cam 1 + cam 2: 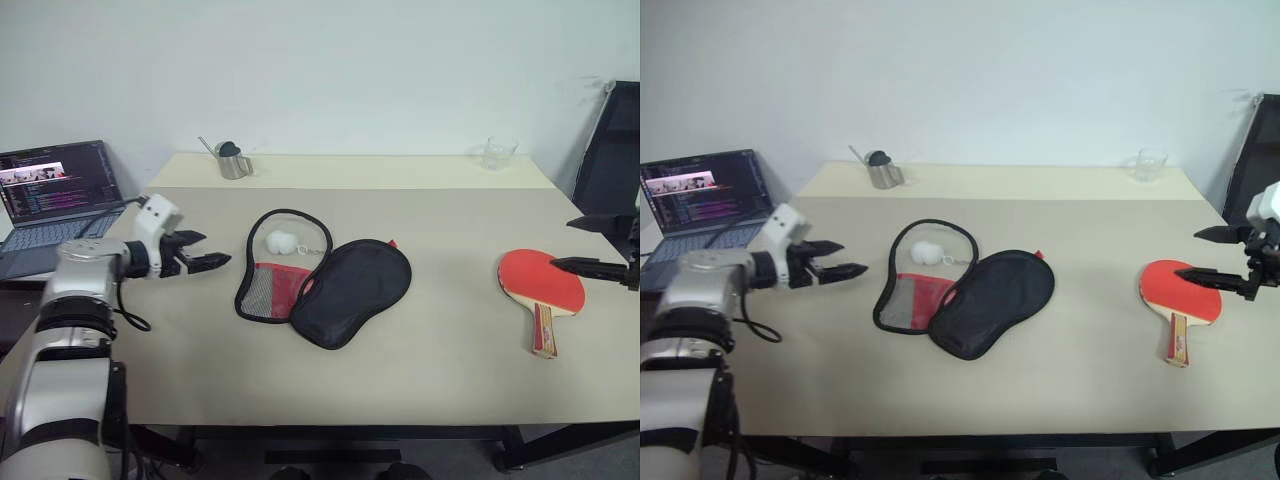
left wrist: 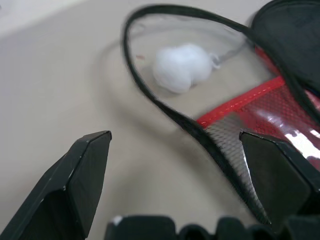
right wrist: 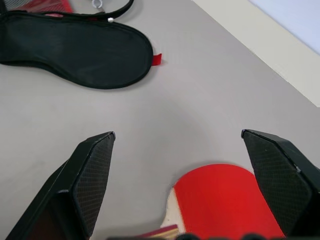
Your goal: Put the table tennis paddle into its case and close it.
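The case lies unzipped in the middle of the table, black flap folded to the right. Its other half shows red fabric and mesh, with a white ball inside the rim. The table tennis paddle lies red face up near the table's right edge, handle toward me. My left gripper hovers open just left of the case, pointing at it; the left wrist view has the case rim close ahead. My right gripper is open over the paddle's right side, with the red blade below it.
An open laptop sits at the far left beside the table. A metal cup stands at the back left, a clear glass at the back right. A black chair is past the right edge.
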Available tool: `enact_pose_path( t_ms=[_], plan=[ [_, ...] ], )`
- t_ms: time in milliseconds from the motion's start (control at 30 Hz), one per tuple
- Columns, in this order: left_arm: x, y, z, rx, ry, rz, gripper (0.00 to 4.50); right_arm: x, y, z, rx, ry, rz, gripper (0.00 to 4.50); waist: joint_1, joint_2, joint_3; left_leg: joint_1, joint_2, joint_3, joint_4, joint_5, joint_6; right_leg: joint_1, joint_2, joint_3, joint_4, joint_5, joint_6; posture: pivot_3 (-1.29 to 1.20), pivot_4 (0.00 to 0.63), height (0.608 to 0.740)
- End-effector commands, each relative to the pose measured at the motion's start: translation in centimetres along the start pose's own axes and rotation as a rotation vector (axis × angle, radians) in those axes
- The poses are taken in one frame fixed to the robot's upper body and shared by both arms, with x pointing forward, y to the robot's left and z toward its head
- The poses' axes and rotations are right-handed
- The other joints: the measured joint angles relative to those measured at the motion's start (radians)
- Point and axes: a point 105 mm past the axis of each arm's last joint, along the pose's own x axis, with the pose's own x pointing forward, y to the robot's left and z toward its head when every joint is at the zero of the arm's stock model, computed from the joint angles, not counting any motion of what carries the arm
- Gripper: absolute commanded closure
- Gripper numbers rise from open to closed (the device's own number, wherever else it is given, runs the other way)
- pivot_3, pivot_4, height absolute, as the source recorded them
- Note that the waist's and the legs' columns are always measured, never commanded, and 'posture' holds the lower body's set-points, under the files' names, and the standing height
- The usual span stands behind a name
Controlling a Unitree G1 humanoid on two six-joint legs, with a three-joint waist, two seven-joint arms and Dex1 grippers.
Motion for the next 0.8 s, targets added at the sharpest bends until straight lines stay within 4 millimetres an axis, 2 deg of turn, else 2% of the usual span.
enact_pose_path(
  t_ms=[33, 100, 200, 567, 667, 800],
  plan=[
    [1.0, 0.0, 1.4, 0.006, -0.009, 0.014, 0.0, -0.8, 0.0, 1.6, -0.038, -0.058, -0.037, 0.04, 0.0, 0.0, 0.0, 0.0, 0.0, 0.0, 0.0, 0.0, 0.0, 0.0, 0.0, 0.0, 0.0, 0.0, 0.0, 0.0, 0.15, 0.74],
    [1.9, 0.4, 0.0, -0.056, 0.065, 0.09, 0.0, -0.8, 0.4, 1.5, -0.036, -0.05, -0.047, 0.04, 0.0, 0.0, 0.0, 0.0, 0.0, 0.0, 0.0, 0.0, 0.0, 0.0, 0.0, 0.0, 0.0, 0.0, 0.0, 0.0, 0.15, 0.74],
    [2.9, 0.4, -0.9, -0.124, 0.112, 0.135, 0.0, -1.4, 0.8, 1.3, -0.023, -0.036, -0.065, 0.04, -0.004, 0.0, 0.0, 0.0, -0.001, 0.0, 0.0, 0.0, 0.0, 0.001, 0.001, 0.0, 0.0, 0.0, 0.0, 0.0, 0.15, 0.74],
    [6.7, -3.5, -2.6, -0.201, 0.167, 0.019, 0.0, -2.8, 1.3, 1.1, -0.007, -0.002, -0.118, 0.04, -0.001, -0.001, 0.0, 0.001, -0.001, -0.002, 0.001, 0.0, 0.0, 0.002, 0.001, 0.0, 0.0, 0.001, 0.001, 0.0, 0.15, 0.74],
    [7.2, -4.1, -3.0, -0.223, 0.18, 0.0, 0.0, -3.0, 1.4, 1.1, -0.004, 0.001, -0.126, 0.04, -0.001, -0.001, 0.0, 0.001, -0.001, -0.002, 0.0, 0.0, 0.0, 0.003, 0.001, 0.0, -0.001, 0.001, 0.001, 0.0, 0.15, 0.74],
    [7.2, -4.1, -3.4, -0.247, 0.19, 0.019, 0.0, -3.3, 1.4, 1.0, -0.003, 0.005, -0.138, 0.04, -0.001, -0.001, 0.0, 0.002, -0.001, -0.004, 0.001, 0.0, 0.0, 0.005, 0.001, -0.001, -0.001, 0.001, 0.001, 0.0, 0.15, 0.74]
  ],
)
